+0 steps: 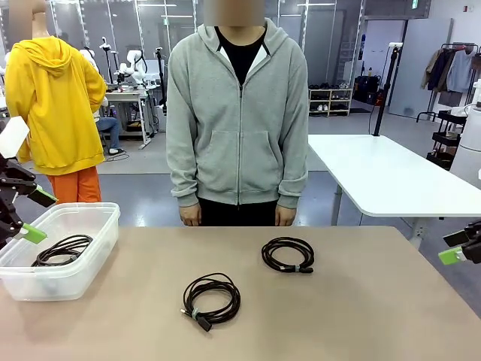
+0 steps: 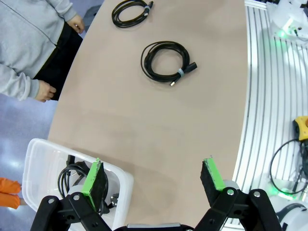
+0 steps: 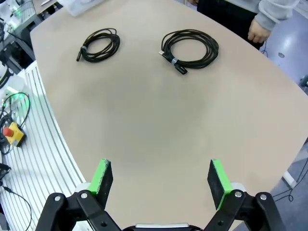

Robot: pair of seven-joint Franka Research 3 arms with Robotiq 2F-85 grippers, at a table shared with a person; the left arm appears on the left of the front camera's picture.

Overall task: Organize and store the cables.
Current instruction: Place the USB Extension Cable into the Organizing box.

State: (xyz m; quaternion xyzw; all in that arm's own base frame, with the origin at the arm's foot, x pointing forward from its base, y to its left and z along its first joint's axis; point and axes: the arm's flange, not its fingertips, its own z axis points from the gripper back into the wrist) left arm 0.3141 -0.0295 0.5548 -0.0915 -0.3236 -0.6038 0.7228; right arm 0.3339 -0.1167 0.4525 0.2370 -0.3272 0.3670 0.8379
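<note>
From the front, two cables lie on the table [image 1: 361, 301] before a person [image 1: 237, 113] in a grey hoodie: a near coil [image 1: 212, 301] around the middle and a far coil [image 1: 288, 254] a little to its right, well apart. A third coil [image 1: 64, 250] lies inside a clear bin [image 1: 98, 248] on the table's left end. The left gripper [image 1: 36, 216] hovers at the bin's left side with its fingers spread and nothing between them; the right gripper [image 1: 455, 247] hangs at the right edge, clear of the cables, its fingers apart too. In the left wrist view, the green pads [image 2: 94, 180] stand wide apart over the bin's corner and bare tabletop; the third coil shows in the bin below, the other two lie farther up the table, near the person's hand [image 2: 45, 90]. In the right wrist view, the fingers [image 3: 103, 175] are spread wide above bare tabletop, gripping nothing, with both loose coils lying side by side well beyond them.
</note>
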